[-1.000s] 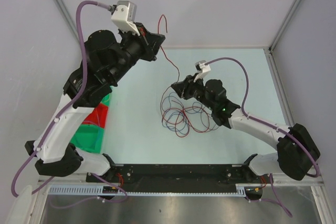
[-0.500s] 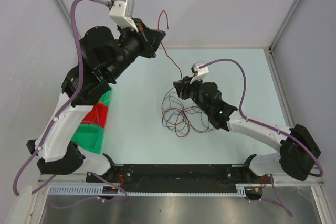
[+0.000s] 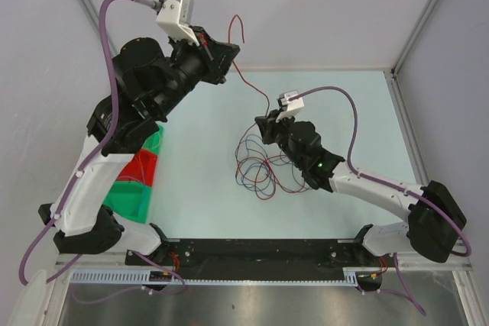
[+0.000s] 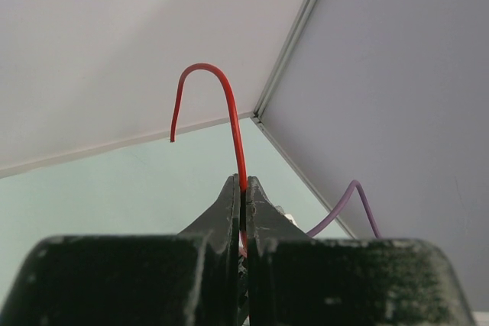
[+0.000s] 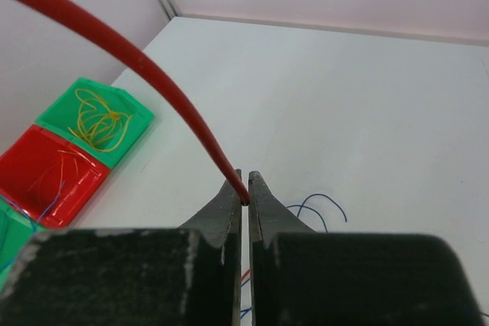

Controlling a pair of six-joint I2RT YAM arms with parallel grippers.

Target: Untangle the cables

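A red cable (image 3: pixel 248 82) stretches through the air between both grippers. My left gripper (image 3: pixel 228 56) is raised at the back left and shut on it; its free end curls up as a hook (image 4: pixel 221 85) above the fingertips (image 4: pixel 243 186). My right gripper (image 3: pixel 260 125) is shut on the same red cable (image 5: pixel 164 89) lower down, at its fingertips (image 5: pixel 244 188). A tangle of red, maroon and blue cables (image 3: pixel 263 166) lies on the table under the right gripper. A blue cable (image 5: pixel 325 205) shows past the right fingers.
A tray with green (image 3: pixel 130 200) and red (image 3: pixel 145 166) compartments stands at the left, under the left arm; in the right wrist view a yellow cable (image 5: pixel 103 124) lies in its green part and thin cables in the red part (image 5: pixel 53 177). White walls enclose the table.
The left gripper has risen and drawn back a little with the red cable. The right gripper's fingertips have shifted slightly right and farther back, still holding the cable.
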